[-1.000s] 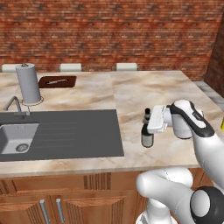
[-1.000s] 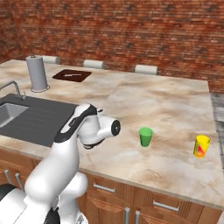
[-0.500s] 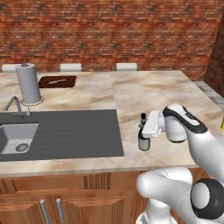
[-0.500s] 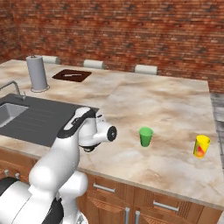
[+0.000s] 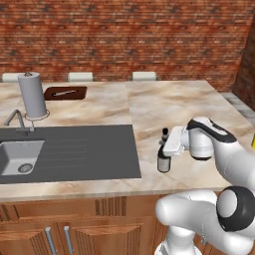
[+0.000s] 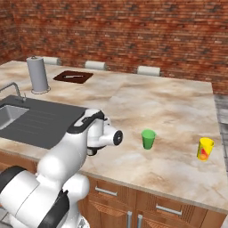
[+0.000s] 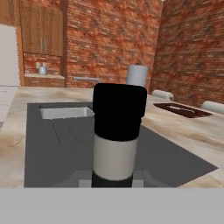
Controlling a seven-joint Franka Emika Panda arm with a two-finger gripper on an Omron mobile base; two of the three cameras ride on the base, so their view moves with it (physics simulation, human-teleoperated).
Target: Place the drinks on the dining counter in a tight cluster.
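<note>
The dining counter point(image 5: 174, 104) carries an inset dark sink and drainboard point(image 5: 74, 149), which serves here as the landmark. A paper towel roll point(image 5: 32, 94) stands behind the sink's far left corner. The wine bottle point(image 5: 163, 158) stands upright on the marble just right of the drainboard's near corner. The gripper point(image 5: 167, 147) is at the bottle's neck, clamped on it. The green cup point(image 6: 148, 139) and yellow cup point(image 6: 205, 148) sit well right of the drainboard.

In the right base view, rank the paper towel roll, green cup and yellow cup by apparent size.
1. Paper towel roll, largest though farthest.
2. Green cup and yellow cup: look alike, unranked.
</note>
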